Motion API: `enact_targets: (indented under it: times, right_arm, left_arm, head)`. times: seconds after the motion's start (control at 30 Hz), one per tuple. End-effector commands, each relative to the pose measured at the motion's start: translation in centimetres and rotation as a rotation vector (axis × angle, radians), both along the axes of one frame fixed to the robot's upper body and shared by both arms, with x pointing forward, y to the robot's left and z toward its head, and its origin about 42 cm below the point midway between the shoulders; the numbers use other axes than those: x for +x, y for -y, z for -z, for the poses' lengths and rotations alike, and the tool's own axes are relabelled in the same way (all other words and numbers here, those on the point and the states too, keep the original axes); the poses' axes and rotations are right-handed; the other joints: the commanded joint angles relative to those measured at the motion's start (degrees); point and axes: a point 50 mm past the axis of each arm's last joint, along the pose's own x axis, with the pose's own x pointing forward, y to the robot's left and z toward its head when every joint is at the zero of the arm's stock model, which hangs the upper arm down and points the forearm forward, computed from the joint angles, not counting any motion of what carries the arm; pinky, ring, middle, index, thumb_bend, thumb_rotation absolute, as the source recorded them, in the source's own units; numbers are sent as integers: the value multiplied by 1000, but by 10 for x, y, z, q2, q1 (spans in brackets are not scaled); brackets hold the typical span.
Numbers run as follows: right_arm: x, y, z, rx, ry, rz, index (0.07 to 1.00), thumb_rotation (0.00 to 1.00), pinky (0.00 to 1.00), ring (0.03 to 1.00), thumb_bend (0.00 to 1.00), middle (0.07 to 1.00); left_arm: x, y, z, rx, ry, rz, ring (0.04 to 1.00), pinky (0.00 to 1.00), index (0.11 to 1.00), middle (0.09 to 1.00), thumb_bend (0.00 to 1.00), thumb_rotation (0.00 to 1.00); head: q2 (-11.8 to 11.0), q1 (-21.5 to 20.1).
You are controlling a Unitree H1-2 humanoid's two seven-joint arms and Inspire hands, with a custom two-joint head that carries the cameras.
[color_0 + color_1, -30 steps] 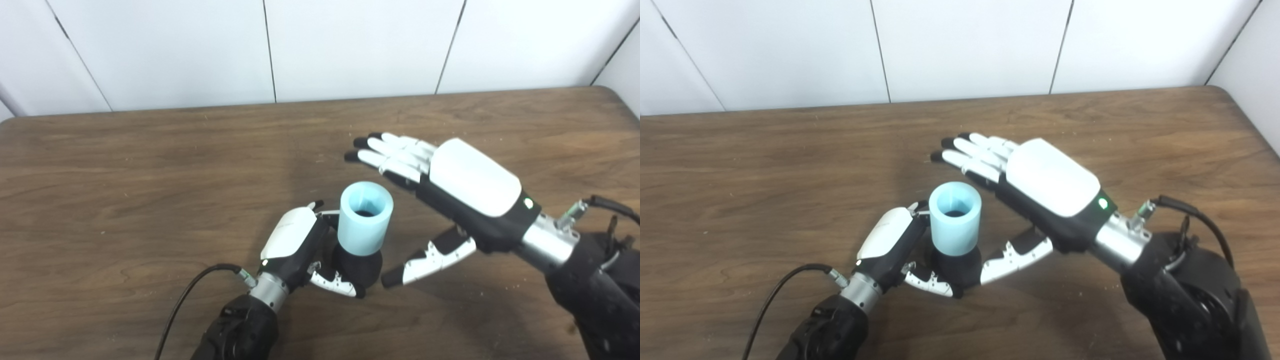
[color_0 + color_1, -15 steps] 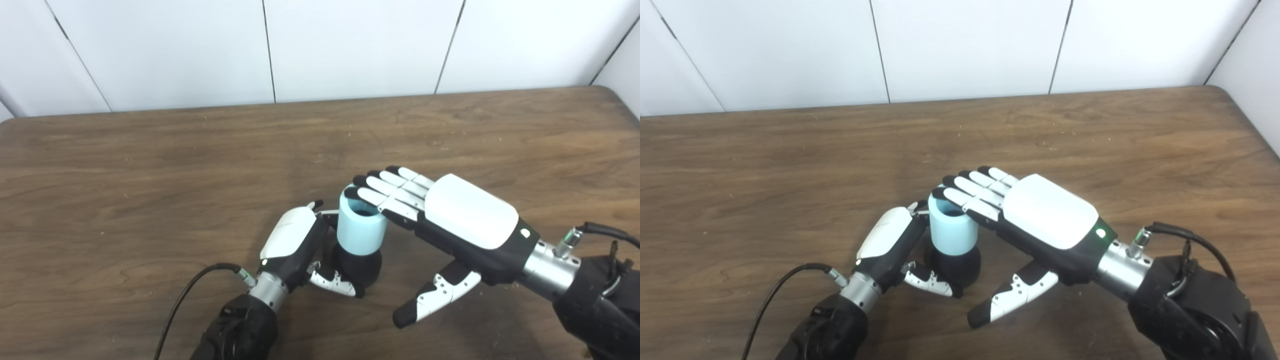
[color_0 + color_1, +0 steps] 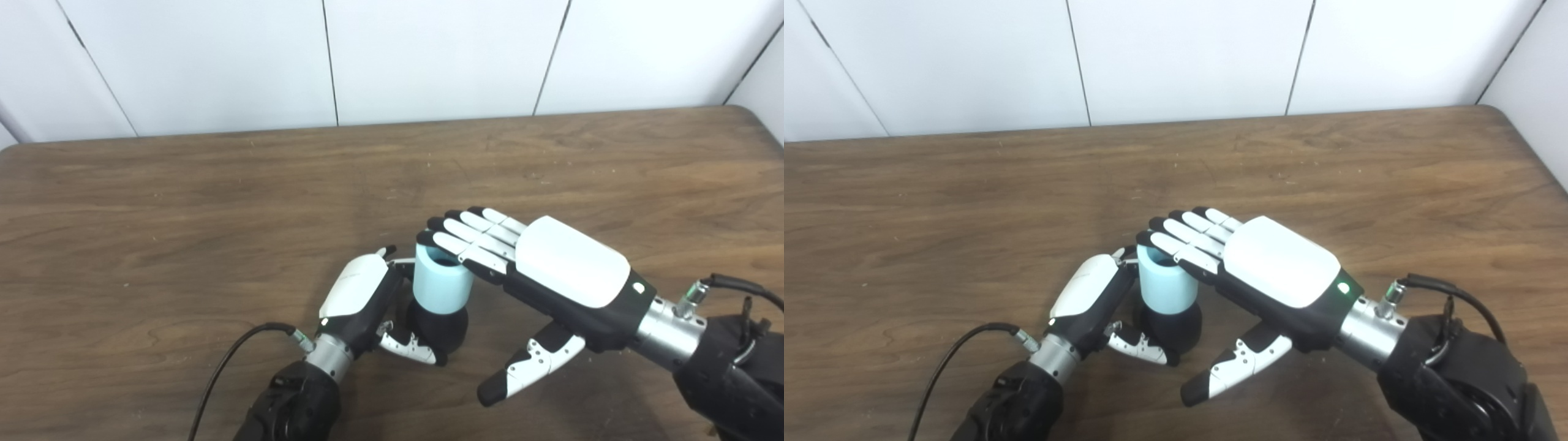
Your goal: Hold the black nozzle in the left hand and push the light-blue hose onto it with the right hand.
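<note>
Now my left hand [image 3: 358,300] grips the black nozzle [image 3: 442,324]; my right hand [image 3: 551,269], fingers flat and together, presses on the light-blue hose [image 3: 441,288].

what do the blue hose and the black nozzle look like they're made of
Hose: likely soft rubber or foam-like plastic; pale blue, matte, thick-walled at its open top.
Nozzle: probably hard plastic or rubber; plain matte black with no glints. Mostly hidden by the left hand, so this is uncertain.
</note>
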Motion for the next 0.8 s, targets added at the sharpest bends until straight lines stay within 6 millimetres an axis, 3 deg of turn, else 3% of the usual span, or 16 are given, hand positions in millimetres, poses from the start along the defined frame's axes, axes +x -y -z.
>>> enact_targets:
  times: [0.0,0.37,0.77]
  right_arm:
    - [-3,-2,-14,17,93,-25,997,1000,1000,1000,680,1000]
    - [-1,1,-24,54,141,-38,997,1000,1000,1000,678,1000]
    - [-4,3,-17,41,135,-22,996,1000,1000,1000,655,1000]
  left_arm:
    - [-8,-1,22,68,-127,26,672,979,464,519,519,0]
    - [-8,-2,22,66,-127,29,671,979,453,530,517,0]
    - [-8,-3,23,65,-126,28,669,979,450,532,516,0]
  head:
    - [0,0]
    - [2,0]
    - [3,0]
